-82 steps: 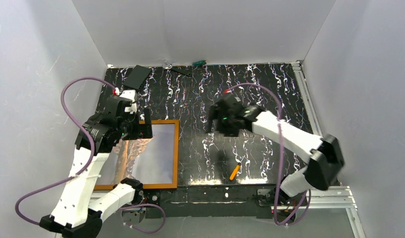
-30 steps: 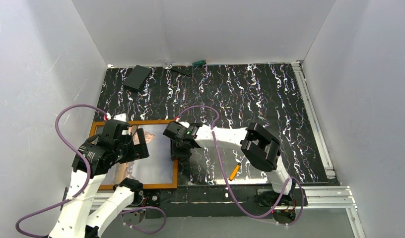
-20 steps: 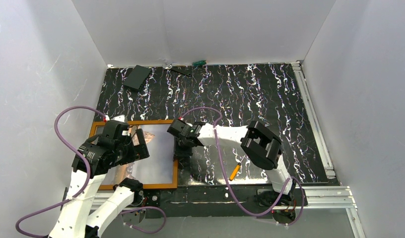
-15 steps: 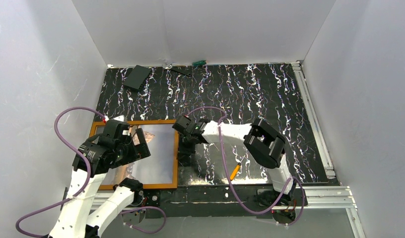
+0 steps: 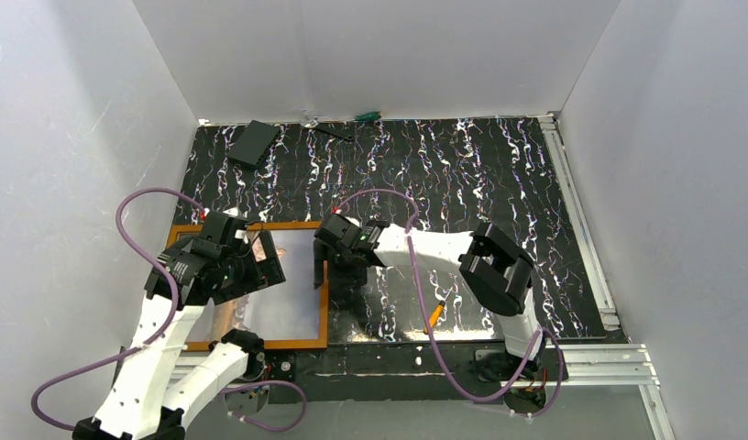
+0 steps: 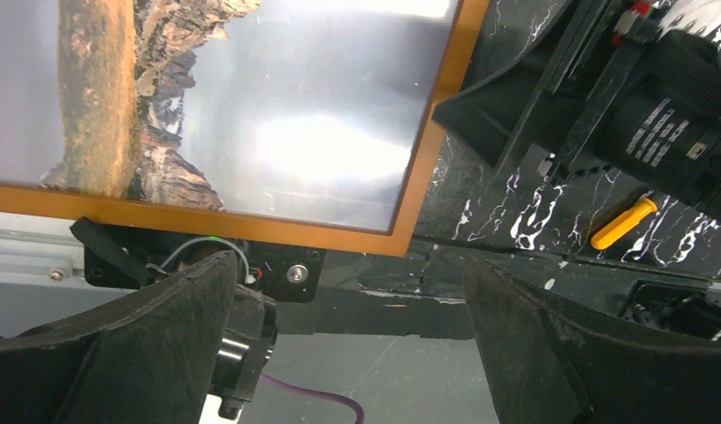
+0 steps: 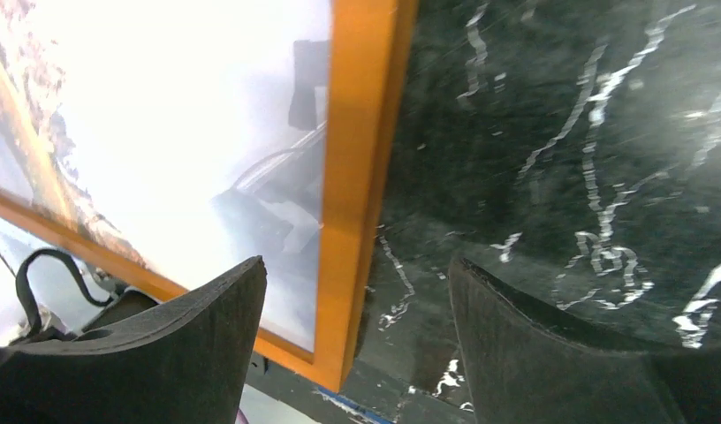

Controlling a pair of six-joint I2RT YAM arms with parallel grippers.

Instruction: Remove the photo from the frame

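At the near-left corner of the table (image 5: 462, 183), the frame (image 5: 324, 286) lies flat with the photo (image 5: 292, 298) seated inside it. The left gripper (image 6: 348, 265) hangs over the photo, fingers spread wide, holding nothing. The right gripper (image 7: 355, 265) is positioned over the frame's right rail, fingers apart, gripping nothing. Farther back lies a black box (image 5: 254, 142).

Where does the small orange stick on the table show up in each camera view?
Top external: orange stick lower middle, right of the frame.
Left wrist: orange stick far right, beyond the frame's corner.
Right wrist: not in view.
Shared landmark: the frame's right rail.
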